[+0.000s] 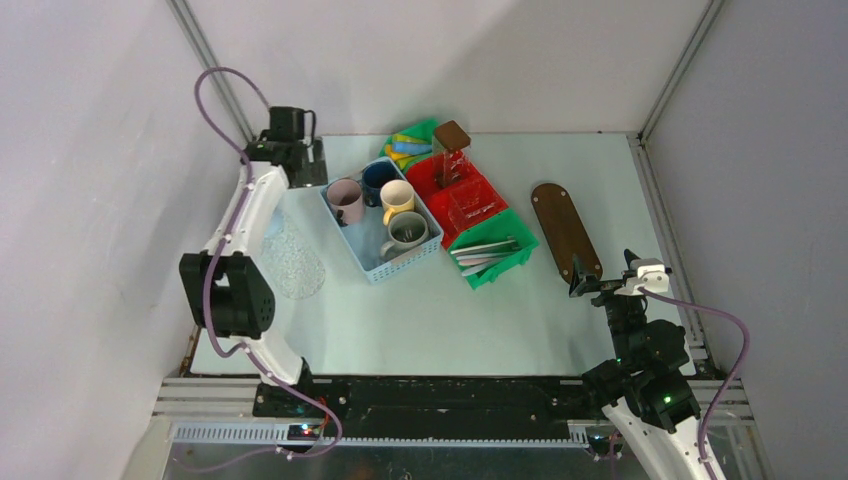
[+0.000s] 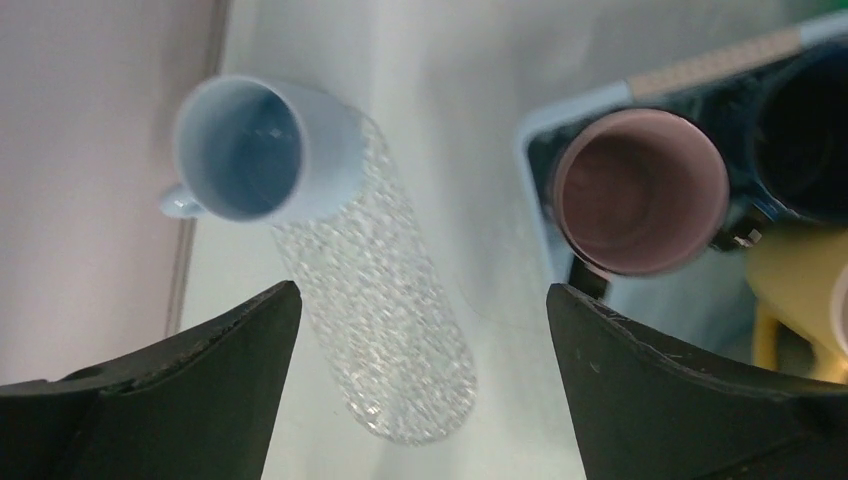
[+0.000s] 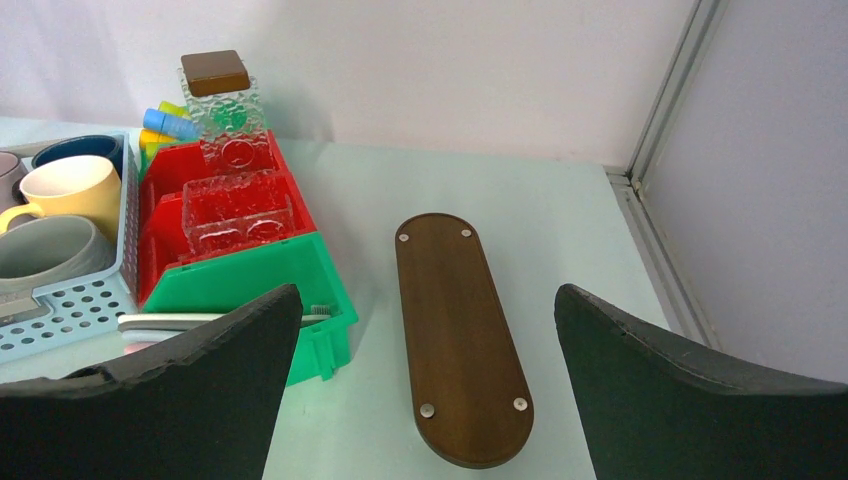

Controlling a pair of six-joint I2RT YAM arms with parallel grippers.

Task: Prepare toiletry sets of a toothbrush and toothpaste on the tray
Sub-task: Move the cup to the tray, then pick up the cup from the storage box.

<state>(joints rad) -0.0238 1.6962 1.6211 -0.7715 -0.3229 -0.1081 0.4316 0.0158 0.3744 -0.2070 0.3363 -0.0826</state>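
Above the pale blue mug, left gripper jaws wide, empty; right gripper jaws wide before the tray.

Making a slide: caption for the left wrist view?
Open left gripper over pale blue mug and clear dimpled dish; pink mug in basket.
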